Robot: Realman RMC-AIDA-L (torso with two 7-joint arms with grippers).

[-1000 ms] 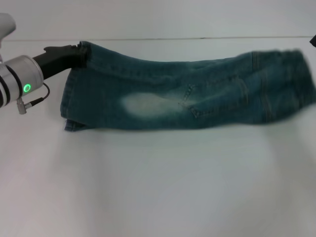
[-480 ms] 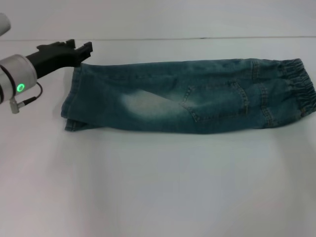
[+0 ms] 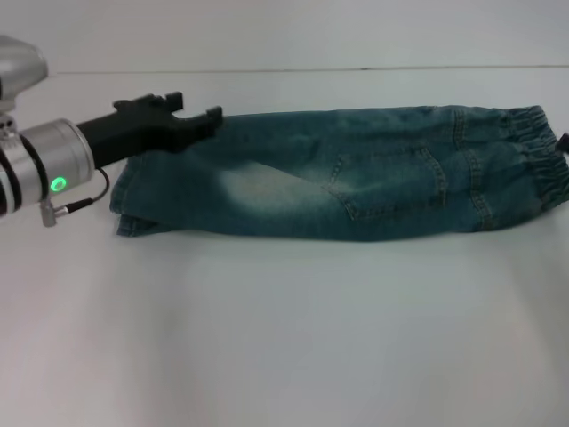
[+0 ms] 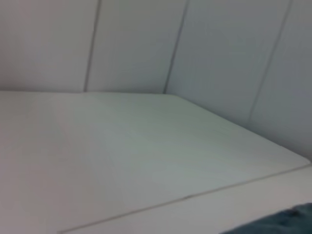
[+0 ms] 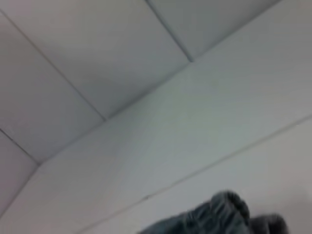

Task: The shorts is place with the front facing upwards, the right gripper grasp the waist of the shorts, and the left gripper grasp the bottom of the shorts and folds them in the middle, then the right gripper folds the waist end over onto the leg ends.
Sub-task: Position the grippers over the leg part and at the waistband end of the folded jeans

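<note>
Table (image 3: 284,338): the nearest stretch in the head view was bare white, smooth and matte. We saw it run on to a pale panelled wall (image 4: 146,44) in both wrist views.

Shorts (image 3: 356,169): they lay across the middle of the table as one long band, already doubled along their length. Leg hems sat at our left and the waist at our right. We judged the lengthwise fold done and the waist-over-legs fold not yet made.

Cloth: blue-green denim with a pale faded patch (image 3: 267,189) towards the leg end. A stitched pocket (image 3: 391,182) showed past the middle. It looked heavy enough to lie flat where laid, though the near leg hem (image 3: 133,222) bulged a little.

Waist (image 3: 538,156): a gathered elastic band, puckered into ridges, at the far right of the table. The right wrist view showed its bunched edge (image 5: 219,214) close under that camera. We took this to mean the right arm was stationed at the waist end for the coming fold.

Right hand (image 3: 564,142): only a dark sliver showed at the right edge of the head view, beside the waist. We could not tell whether it was gripping or released.

Left hand (image 3: 203,123): black, on a silver wrist with a green light. It reached in from our left over the far edge of the shorts near the leg end. It was released, not clenched or pinching cloth. Its wrist view caught only a scrap of denim (image 4: 287,222).
</note>
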